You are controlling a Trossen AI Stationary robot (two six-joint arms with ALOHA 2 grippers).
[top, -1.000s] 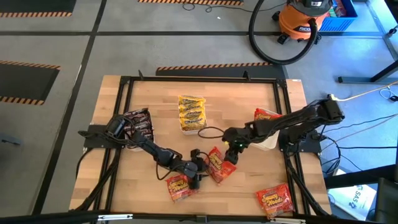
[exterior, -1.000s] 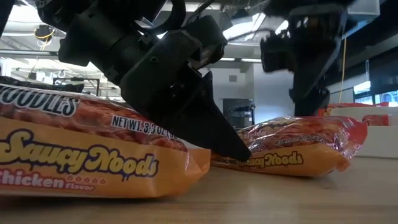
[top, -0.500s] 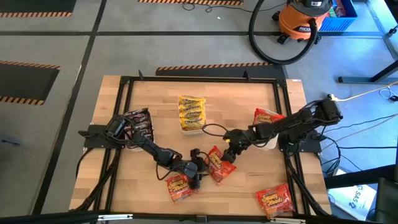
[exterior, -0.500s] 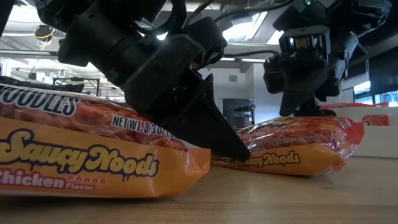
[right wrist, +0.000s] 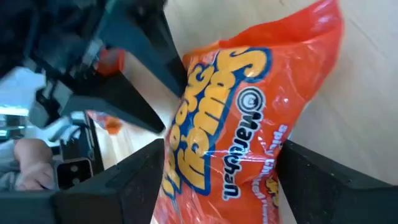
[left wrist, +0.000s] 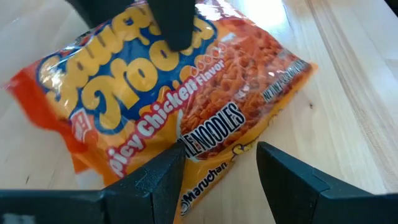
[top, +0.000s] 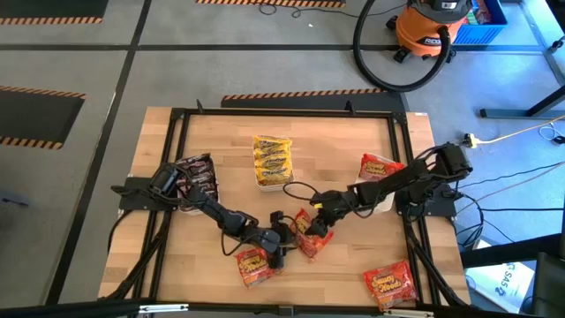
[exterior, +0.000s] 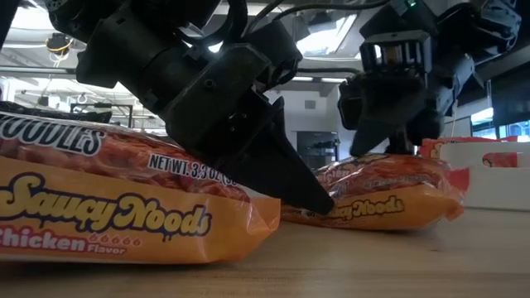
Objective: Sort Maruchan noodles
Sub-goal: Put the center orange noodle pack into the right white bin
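Note:
Both grippers meet over one red-orange Maruchan packet lying flat at the table's middle, also seen in the low view as the farther packet. My left gripper is open, and its fingers stand either side of one short end of the packet. My right gripper is open above the packet's other side, with its fingers straddling the packet. A second red-orange packet lies flat just near of the left gripper. My left gripper has its open fingers astride the packet's printed end, coming in low from the table's left. I cannot tell whether they touch it. My right gripper comes slanting down from the right, fingers across the packet. I cannot tell whether they touch it.
A white tray of yellow packets sits at the far middle and dark packets at the left. Another white tray with a red-orange packet is at the right. One more red-orange packet lies near the right corner. A black rail frame borders the table.
My right gripper has moved down and toward the table's left and near edge, coming a short way to just over the middle packet. The left arm has kept still.

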